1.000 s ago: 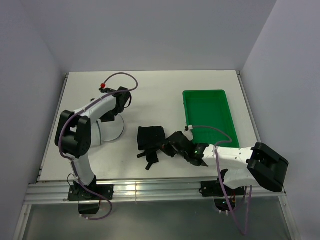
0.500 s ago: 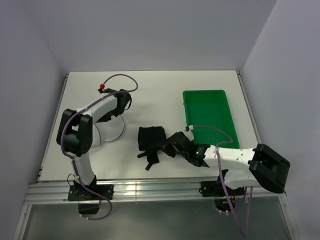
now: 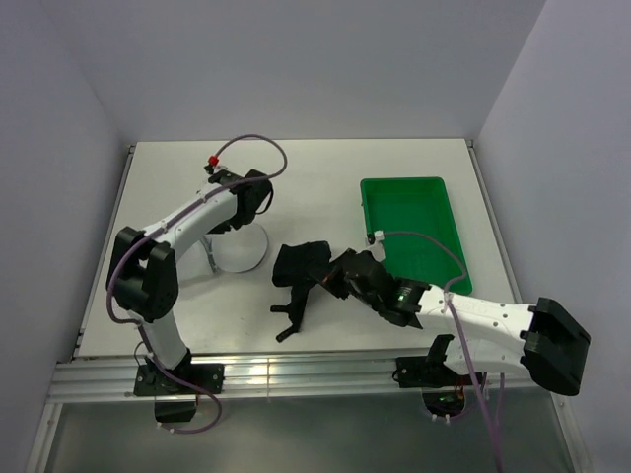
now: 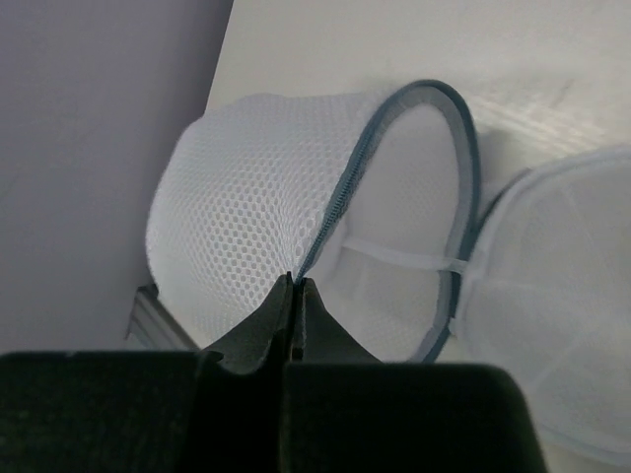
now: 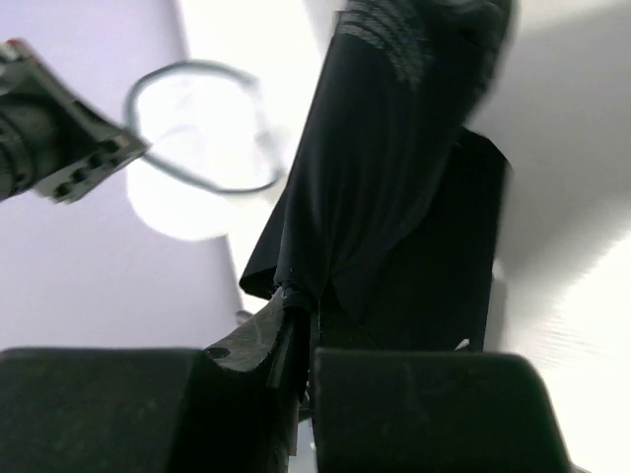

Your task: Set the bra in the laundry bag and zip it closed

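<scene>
Pinching a fold of black fabric, the right gripper is clenched on the bra, which sits at centre frame in the overhead view with its thin straps trailing toward the bottom edge. The left gripper is clamped tight on the grey zipper rim of the white mesh laundry bag, whose round lid lies open at right. From overhead the bag is left of centre, near the bra but apart from it. A green tray lies at right on the white table.
</scene>
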Robot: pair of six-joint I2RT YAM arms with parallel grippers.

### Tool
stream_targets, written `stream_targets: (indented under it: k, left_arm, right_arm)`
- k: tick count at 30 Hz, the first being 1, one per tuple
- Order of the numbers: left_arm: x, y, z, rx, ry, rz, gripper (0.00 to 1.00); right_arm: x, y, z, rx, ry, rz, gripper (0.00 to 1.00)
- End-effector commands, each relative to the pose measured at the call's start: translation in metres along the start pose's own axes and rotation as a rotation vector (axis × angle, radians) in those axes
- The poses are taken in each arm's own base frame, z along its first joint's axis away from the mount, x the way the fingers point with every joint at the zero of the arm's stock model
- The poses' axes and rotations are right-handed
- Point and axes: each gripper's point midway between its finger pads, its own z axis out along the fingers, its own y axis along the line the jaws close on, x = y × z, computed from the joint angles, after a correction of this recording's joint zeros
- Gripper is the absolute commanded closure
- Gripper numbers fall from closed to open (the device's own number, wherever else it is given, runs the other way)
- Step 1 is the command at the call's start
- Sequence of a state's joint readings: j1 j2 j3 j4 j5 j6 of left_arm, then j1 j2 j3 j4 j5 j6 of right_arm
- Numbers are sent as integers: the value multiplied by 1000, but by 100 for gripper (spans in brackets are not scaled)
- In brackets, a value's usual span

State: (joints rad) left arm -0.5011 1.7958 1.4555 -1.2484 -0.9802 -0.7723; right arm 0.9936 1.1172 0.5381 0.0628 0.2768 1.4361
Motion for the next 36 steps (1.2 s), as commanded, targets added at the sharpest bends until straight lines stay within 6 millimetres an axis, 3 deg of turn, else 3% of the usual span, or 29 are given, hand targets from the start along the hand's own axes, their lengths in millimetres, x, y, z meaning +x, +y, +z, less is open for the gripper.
stream_targets:
  k: [1,6,8,15,20,31,36]
  left_arm:
    - [-32,15,-41,117,-74,-130,100]
    - [-46,6,-73,289,-103,-185,100]
    - [-48,3,-79,338,-116,-183,100]
    - [-41,-10,-85,436,-116,-151,100]
    - [-35,-16,-85,478,-115,-131,100]
    - [-35,-40,-127,809,-127,-180,100]
    - [-33,-59,-137,897,-99,-177,100]
  right_arm:
    - [-27,53,-20,-122,-90,-59,100]
    - [-41,92,-42,-212,-122,-91,100]
    - [-44,97,-48,-219,-130,-100,100]
    - [-74,143,-80,-310,-238,-108,100]
    - [-101,169,-89,-340,-310,-100,100]
    - [-134,193,-49,-364,-381,21,100]
    - [-130,201,-29,-400,-362,95,100]
